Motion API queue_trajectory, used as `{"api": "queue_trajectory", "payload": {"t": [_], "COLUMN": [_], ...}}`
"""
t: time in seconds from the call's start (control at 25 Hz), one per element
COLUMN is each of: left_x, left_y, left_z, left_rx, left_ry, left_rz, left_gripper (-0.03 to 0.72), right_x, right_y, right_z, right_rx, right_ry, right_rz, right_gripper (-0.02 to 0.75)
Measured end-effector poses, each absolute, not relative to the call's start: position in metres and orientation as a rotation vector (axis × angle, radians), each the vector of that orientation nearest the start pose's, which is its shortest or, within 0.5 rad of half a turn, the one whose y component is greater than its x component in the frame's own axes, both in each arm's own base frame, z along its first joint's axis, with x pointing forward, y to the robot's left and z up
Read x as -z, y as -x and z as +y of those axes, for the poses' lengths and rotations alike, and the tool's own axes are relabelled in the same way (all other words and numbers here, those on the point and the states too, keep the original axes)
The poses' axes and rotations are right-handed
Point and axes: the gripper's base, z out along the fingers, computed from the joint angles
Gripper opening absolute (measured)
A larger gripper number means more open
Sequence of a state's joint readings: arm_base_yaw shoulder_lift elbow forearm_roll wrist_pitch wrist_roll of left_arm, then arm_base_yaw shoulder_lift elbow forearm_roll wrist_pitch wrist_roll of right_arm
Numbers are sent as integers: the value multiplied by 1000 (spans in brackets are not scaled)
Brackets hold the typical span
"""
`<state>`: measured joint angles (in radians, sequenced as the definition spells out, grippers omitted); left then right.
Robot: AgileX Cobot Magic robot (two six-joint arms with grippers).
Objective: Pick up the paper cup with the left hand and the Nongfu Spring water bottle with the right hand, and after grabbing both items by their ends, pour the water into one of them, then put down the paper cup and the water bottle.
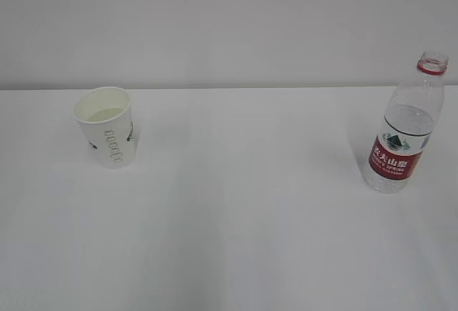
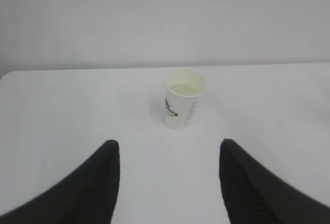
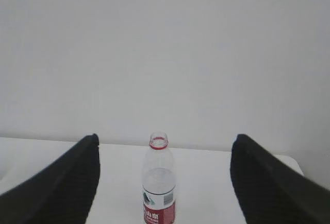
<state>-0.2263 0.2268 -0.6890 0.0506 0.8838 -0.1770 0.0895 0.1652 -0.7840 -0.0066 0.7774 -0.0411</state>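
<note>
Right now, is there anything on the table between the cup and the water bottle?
No. In the exterior view, only bare white table lies between the paper cup and the Nongfu Spring water bottle.

Paper cup (image 1: pixel 107 126) and uncapped water bottle (image 1: pixel 403 130) stand upright, well apart.

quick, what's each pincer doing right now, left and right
Left pincer: open, holding nothing; the paper cup stands ahead of it, untouched.
Right pincer: open, holding nothing; the water bottle stands ahead between its jaws, not touched.
</note>
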Motion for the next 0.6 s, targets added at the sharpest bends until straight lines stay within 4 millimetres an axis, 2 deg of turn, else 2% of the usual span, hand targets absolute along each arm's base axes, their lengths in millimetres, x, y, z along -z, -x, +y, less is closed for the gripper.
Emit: {"api": "queue_trajectory", "payload": {"t": [0.16,0.28,0.6], "left_x": [-340,-333,-316], "left_y": [2,12,22], "left_z": [2,0,-1], "left_rx": [247,288,278], "left_ry": [-62,-75,-138], "left_rz": [1877,1934,2127], "left_gripper": [443,442,435], "right_x": [-367,-357,-337], "right_y": [34,50,62], "right_z": [-4,-6,-5], "right_rx": [-17,-16,-42], "right_ry": [107,106,128], "right_rz": [1657,1673,1911], "right_gripper": [593,593,593]}}
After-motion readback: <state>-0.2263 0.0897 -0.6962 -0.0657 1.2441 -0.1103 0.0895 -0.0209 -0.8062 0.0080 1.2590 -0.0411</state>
